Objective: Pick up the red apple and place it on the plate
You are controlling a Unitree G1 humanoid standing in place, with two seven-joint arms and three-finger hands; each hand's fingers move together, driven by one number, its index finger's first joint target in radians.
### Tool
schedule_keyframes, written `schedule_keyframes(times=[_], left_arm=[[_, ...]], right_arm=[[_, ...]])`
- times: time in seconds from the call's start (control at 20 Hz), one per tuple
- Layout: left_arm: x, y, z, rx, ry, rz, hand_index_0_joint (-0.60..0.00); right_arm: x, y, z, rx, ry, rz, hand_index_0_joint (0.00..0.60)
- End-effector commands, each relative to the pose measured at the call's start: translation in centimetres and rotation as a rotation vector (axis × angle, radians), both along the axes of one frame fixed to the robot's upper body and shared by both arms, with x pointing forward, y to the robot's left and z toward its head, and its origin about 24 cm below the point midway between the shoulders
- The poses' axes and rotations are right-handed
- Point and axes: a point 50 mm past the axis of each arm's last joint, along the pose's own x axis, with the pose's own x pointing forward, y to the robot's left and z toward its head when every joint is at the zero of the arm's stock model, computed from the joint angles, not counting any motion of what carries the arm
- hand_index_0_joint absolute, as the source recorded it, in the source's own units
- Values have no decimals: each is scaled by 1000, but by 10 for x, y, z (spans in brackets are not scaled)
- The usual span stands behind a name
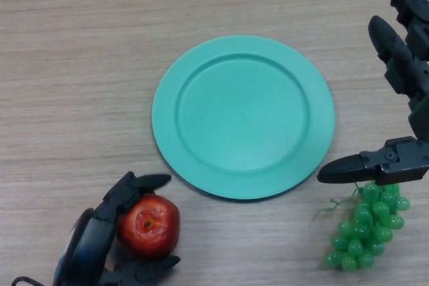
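Observation:
A red apple (pixel 150 226) sits at the lower left, near the front edge of the wooden table. My left hand (pixel 94 239) is curled round it, with fingers above it and the thumb below. A teal plate (pixel 242 116) lies empty in the middle of the table, just right of and beyond the apple. My right hand (pixel 402 65) is at the right edge with straight fingers and the thumb stretched toward the plate's rim, holding nothing.
A bunch of green grapes (pixel 365 229) lies at the lower right, just under my right thumb. The wooden table (pixel 80 65) stretches bare to the left of the plate and beyond it.

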Motion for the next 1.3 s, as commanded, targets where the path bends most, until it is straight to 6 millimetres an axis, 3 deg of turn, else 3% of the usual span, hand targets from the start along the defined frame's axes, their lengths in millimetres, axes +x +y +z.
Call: schedule_keyframes(times=[0.05, 0.2, 0.4, 0.65, 0.9, 1.25, 1.3], left_arm=[[-1, 9, 22, -1, -65, -11, -600], [-6, 7, 45, -21, -140, -11, -600], [-1, 9, 86, 92, -362, -11, -600], [43, 10, 138, 58, -496, -6, -600], [85, 12, 124, 43, -419, 16, -600], [110, -3, 113, -37, -382, -56, -600], [111, -3, 113, -49, -372, -60, -499]], right_arm=[[-14, -3, 30, 13, -208, -5, 0], [-12, -2, 31, 13, -203, -4, 0], [-8, 1, 33, -10, -207, -13, 0], [-12, 2, 42, 3, -250, -12, 0], [-10, 4, 43, 15, -249, -8, 0], [-13, 1, 42, 27, -263, -12, 0], [-13, 1, 42, 27, -263, -12, 0]])
